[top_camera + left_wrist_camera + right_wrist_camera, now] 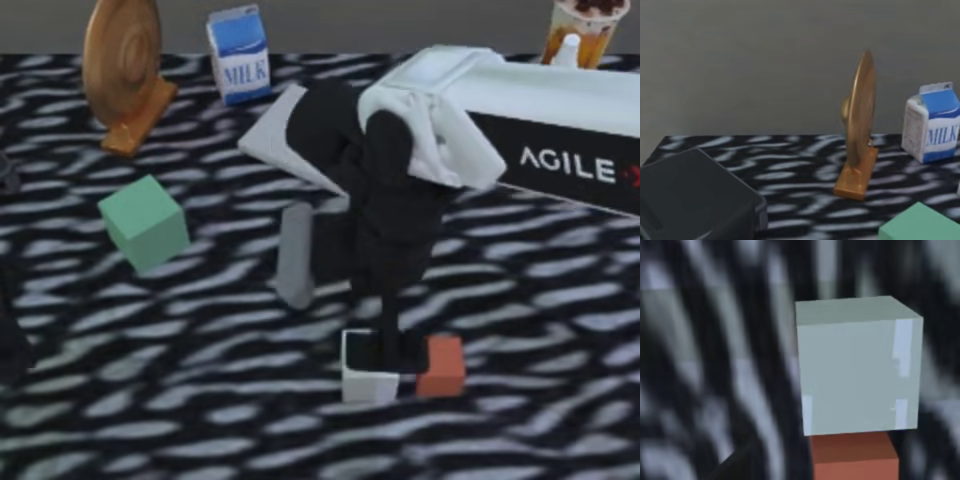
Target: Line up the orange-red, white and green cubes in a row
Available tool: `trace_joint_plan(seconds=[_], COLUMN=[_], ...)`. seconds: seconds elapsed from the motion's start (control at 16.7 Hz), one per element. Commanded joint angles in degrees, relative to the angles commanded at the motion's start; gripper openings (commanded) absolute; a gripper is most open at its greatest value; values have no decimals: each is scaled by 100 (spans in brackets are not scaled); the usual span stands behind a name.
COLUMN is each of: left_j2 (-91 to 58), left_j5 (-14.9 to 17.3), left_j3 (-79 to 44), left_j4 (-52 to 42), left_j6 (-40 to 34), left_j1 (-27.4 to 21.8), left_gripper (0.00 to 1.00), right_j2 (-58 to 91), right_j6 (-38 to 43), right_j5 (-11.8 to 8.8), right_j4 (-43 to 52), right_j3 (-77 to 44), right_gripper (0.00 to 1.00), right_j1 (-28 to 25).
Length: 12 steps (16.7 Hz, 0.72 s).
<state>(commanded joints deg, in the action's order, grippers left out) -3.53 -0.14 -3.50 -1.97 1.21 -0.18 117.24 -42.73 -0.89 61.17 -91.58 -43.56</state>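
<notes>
On my bench, the rigid, light-looking green cube (146,221) waits far left for a flat-sided grasp, while my right pincer (392,352), its spread untellable, hovers over the white cube (367,378) a small gap from the orange-red cube (441,366).

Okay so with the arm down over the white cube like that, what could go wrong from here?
1. The right gripper hangs right over the white cube, which sits a small gap from the orange-red cube; a careless move could knock either one out of line.
2. The green cube sits far off toward the left, so the row is unfinished.
</notes>
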Motion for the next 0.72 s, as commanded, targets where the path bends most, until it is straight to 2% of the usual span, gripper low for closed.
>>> trace_joint_plan(seconds=[0.3,0.72], left_j2=[-1789,-6037], left_j5=[-11,16], left_j3=[-1650,-5106], left_j4=[-1006,-3359], left_j6=[591,1910], left_j1=[-142,-516], left_gripper=[100,100], right_j2=[-1667,-5504], right_j6=[594,1882], right_j5=[-141,-231], right_j4=[-1035,-2976], right_j3=[1280,4224], right_gripper=[100,100], right_j1=[747,2160])
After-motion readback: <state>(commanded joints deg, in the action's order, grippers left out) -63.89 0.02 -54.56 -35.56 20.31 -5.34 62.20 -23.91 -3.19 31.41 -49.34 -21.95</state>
